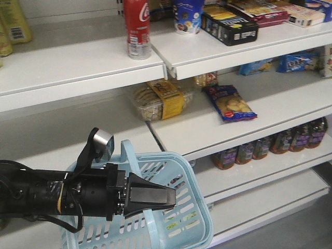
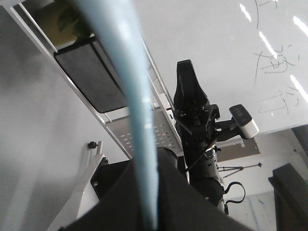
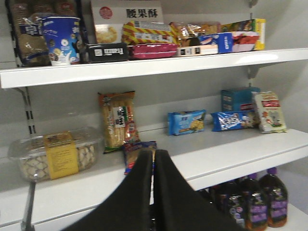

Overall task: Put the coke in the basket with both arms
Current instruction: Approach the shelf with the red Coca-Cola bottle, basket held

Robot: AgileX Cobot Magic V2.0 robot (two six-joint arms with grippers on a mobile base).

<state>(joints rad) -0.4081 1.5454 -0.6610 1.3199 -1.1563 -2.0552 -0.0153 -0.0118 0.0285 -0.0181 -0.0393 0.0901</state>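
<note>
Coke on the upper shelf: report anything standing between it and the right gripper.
Nothing visible does. The coke stands clear near the front edge of its shelf, open towards the right gripper, whose shut fingers point towards the shelves.

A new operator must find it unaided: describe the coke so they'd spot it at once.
In the front view, take the top white shelf. The coke stands upright near the right end of its left section. It is the only red-wrapped bottle, lettered white; yellow bottles stand far left, a blue-and-white cup on its right.
</note>
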